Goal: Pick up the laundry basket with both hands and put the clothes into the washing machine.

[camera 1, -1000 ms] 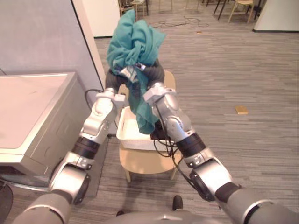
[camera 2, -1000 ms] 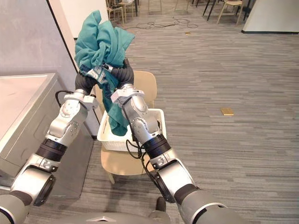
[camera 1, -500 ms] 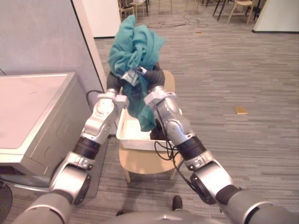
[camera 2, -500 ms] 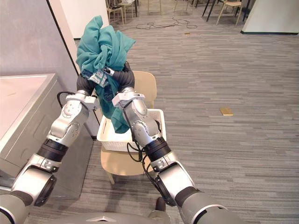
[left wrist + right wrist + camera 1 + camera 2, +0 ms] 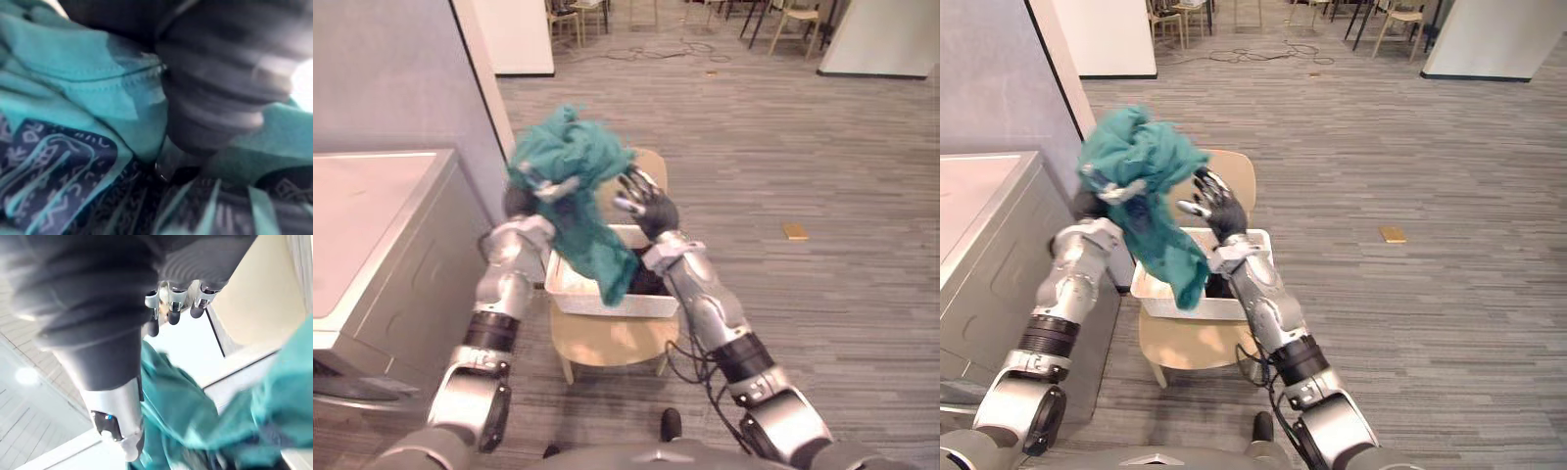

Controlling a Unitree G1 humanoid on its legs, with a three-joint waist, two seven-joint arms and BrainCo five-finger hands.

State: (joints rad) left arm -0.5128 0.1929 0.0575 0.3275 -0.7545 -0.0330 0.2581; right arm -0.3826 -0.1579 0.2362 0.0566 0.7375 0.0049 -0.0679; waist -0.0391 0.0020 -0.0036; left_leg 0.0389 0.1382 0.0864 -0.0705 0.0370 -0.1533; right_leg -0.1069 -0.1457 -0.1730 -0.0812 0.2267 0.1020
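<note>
A crumpled teal garment (image 5: 570, 166) with a dark print (image 5: 54, 156) hangs in the air over the left end of the white laundry basket (image 5: 570, 291). My left hand (image 5: 551, 186) is curled into the bundle and holds it up, and the cloth's tail drops towards the basket. My right hand (image 5: 643, 203) stands just to the right of the garment, apart from it, with its fingers (image 5: 173, 308) straight and spread. Something dark (image 5: 1219, 286) lies in the basket.
The basket rests on a light wooden chair (image 5: 607, 338). The grey washing machine (image 5: 372, 225) stands at the left, beside a wall partition (image 5: 401, 78). A small yellowish piece (image 5: 795, 231) lies on the carpet to the right. More chairs stand far back.
My right hand has let go of the garment, opened and drawn away to the right. My left hand has carried the bundle lower and leftward. The camera has shifted too.
</note>
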